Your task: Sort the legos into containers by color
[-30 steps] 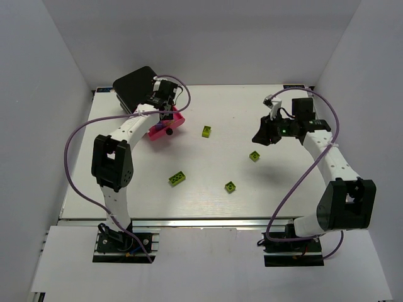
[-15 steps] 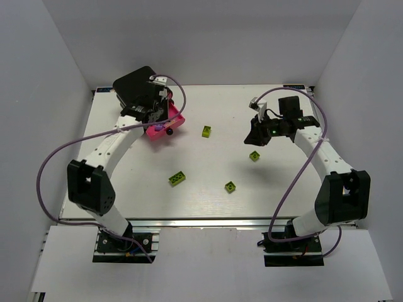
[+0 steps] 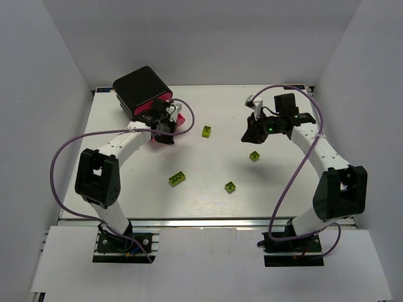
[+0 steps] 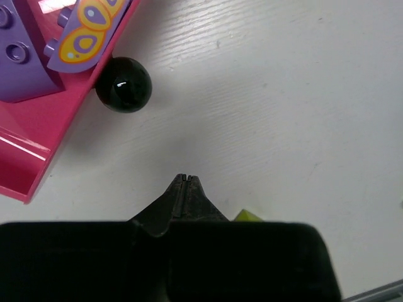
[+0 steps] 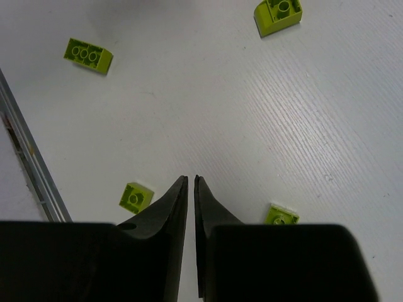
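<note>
Stacked in the black cabinet are the containers, of which one pink drawer is pulled out. The left wrist view shows that drawer with its black knob and purple legos inside. My left gripper is shut and empty, just in front of the knob; from above it covers most of the drawer. Lime legos lie on the table. My right gripper hovers shut and empty, with lime legos on either side.
A purple piece with a yellow-orange pattern lies in the drawer. Another lime lego sits near the front. White walls enclose the table, and a metal rail runs along its near edge.
My left gripper closed and swung from over the drawer back to the cabinet, then down in front of the knob. My right gripper closed and drifted left and back.
</note>
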Robot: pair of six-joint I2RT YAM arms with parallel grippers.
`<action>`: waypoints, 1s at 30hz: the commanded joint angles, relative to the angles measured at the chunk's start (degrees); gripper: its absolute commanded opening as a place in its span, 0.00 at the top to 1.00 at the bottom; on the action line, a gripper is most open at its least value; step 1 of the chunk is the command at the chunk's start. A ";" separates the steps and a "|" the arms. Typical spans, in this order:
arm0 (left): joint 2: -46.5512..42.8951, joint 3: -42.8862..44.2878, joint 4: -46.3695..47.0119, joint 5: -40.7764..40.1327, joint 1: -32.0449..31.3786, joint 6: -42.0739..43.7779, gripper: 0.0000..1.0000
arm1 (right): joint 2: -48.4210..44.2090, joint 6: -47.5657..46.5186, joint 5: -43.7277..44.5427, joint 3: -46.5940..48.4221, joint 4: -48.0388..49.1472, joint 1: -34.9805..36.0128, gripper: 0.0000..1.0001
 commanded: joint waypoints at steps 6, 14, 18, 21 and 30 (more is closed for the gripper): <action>3.12 1.67 4.38 -18.37 -0.02 3.87 0.97 | -0.53 -1.44 0.56 1.65 0.52 0.32 0.85; 5.93 1.83 11.68 -24.38 -0.02 9.85 0.93 | 0.17 -1.70 0.91 2.26 0.26 0.32 0.85; 8.92 3.95 12.30 -23.94 -0.02 8.72 0.77 | 0.87 -1.96 0.91 3.31 -0.53 0.32 0.85; 10.50 5.61 12.13 -24.99 -0.02 7.92 0.72 | 1.05 -2.49 1.18 3.67 -0.88 0.32 0.84; 13.66 11.06 12.13 -30.25 -0.02 6.08 0.60 | 2.36 -3.02 1.35 4.90 -1.59 0.32 0.84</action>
